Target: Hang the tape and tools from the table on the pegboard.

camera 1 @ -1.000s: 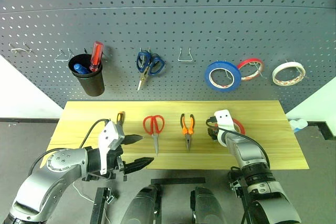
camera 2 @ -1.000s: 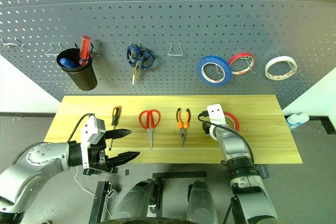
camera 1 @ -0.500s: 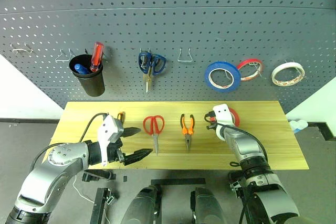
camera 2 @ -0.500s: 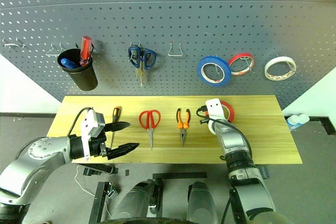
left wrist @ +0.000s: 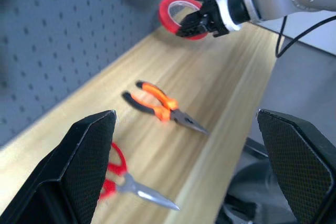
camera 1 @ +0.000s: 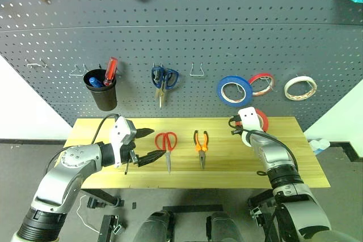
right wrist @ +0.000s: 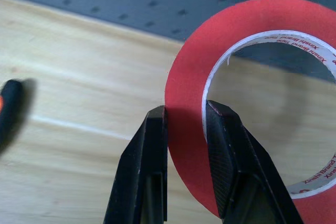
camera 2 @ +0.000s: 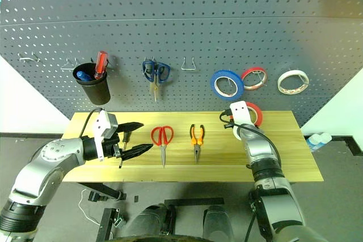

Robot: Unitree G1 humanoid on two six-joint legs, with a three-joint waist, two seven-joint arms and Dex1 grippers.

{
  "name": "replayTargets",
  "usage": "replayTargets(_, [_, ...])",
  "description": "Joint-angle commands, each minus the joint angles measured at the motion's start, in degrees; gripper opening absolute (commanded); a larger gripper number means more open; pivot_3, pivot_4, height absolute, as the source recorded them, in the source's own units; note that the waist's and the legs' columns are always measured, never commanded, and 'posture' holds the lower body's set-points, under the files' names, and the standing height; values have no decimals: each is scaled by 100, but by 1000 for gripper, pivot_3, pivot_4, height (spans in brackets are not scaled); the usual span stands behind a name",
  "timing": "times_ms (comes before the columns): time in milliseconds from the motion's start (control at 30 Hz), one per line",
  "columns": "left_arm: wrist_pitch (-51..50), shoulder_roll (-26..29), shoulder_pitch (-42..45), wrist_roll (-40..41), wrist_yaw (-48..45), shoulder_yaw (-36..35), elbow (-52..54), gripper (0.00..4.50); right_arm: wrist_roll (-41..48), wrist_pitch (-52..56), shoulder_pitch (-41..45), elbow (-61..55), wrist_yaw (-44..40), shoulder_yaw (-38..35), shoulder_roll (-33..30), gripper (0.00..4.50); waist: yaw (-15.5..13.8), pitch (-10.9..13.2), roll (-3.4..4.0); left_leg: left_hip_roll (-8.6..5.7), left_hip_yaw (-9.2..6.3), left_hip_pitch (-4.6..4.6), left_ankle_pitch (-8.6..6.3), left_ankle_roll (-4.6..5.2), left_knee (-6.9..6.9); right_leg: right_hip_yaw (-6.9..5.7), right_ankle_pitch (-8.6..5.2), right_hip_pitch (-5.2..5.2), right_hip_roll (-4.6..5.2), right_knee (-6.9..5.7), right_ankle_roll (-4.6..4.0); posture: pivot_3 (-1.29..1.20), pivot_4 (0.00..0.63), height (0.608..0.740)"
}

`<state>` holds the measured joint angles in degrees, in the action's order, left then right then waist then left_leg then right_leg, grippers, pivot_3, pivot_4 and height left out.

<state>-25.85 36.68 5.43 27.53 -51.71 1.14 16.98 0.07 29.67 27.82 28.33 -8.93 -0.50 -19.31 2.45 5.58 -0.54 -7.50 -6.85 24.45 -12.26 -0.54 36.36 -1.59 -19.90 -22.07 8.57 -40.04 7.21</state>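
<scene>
My table point(camera 1: 306, 168) is long, with a light yellow wood top. Behind it stands the big dark grey pegboard point(camera 1: 227, 38), full of little holes. Below the table the floor is grey, and white wall shows at both sides of the board.

On the left of the board hangs a black cup point(camera 1: 104, 90) with a red-handled screwdriver point(camera 1: 110, 69) standing in it. Next come the blue-handled scissors point(camera 1: 163, 79) on a hook, then a bare wire hook point(camera 1: 197, 72). Further right hang a blue roll point(camera 1: 234, 90), a thin red-rimmed roll point(camera 1: 261, 82) and a whitish roll point(camera 1: 299, 86).

My left claw point(camera 1: 148, 146) hangs over the left part of the table. Its two black fingers are spread wide and hold nothing. The slim screwdriver point(camera 2: 125, 147) lies on the wood right by it, partly hidden behind the fingers. To the right the red scissors point(camera 1: 167, 144) lie flat on the wood, and just past them the orange pliers point(camera 1: 200, 143), tips pointing toward me.

On the right, my right claw point(right wrist: 185, 116) is pinched tight on the red tape point(right wrist: 252, 40). One finger sits on the outside of the ring and one inside it. The tape stands up on its edge, lifted above the back right of the table, near the pegboard.
</scene>
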Motion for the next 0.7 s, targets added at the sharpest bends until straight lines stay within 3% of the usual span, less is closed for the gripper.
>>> replayTargets(33, [234,-37,231,-103,-118,23,-165,4500,-10,84,-216,-557,-41,-161,-177,675,6,-42,5,0,-1,-1,0,0,2,3,0,-1,0,-2,-1,-29,0,681])
replayTargets(300, [504,-142,531,-274,-372,100,-599,4500,12,572,-1246,-1967,-77,-371,-426,675,29,-109,24,1,-6,-1,-16,28,26,9,2,-14,2,-10,-4,-71,0,681])
replayTargets(533, [656,-177,626,-354,-584,147,-872,4500,266,231,-2571,-3587,-145,-828,-333,675,13,-156,45,3,-6,2,-30,51,55,10,2,-9,1,-16,-3,-102,0,681])
replayTargets(700, [733,-234,776,-413,-667,221,-1054,4500,389,-215,-2882,-3931,-192,-1013,-227,675,37,-173,50,4,-6,-2,-32,54,80,11,8,5,-1,-17,-5,-112,0,681])
